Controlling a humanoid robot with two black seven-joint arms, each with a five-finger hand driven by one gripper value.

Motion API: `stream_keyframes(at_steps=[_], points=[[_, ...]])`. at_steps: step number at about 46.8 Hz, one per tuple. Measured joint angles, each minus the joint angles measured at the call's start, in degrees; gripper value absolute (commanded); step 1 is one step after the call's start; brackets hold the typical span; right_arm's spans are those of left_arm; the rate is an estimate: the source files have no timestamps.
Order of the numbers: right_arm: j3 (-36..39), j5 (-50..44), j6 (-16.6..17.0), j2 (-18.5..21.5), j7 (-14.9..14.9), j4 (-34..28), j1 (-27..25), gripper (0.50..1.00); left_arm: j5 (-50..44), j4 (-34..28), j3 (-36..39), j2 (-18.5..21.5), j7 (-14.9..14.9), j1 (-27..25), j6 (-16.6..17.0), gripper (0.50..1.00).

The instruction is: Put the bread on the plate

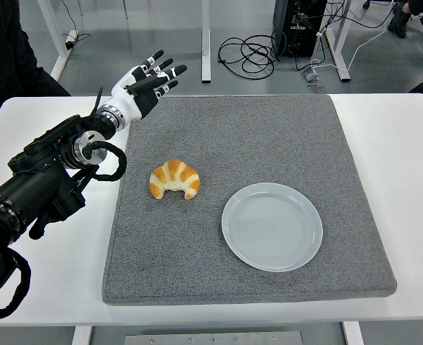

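While the croissant (175, 180) lies untouched on the grey mat (269, 129), just left of the empty plate (272, 226), the left hand (148, 83) hovers with fingers spread, holding nothing; pickup and placement remain.

A square grey felt mat (269, 136) covers the middle of the white table (391, 129). On the grey floor beyond the far edge, coiled black cables (249, 52) lie beside white metal frame legs (206, 39).
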Motion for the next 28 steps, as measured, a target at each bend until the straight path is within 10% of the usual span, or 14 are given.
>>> stream_keyframes(at_steps=[28], points=[[0.0,0.0,0.0,0.0,0.0,0.0,0.0,1.000,-0.1,0.1,-0.1,0.0,-1.8,0.1,0.1,0.981]])
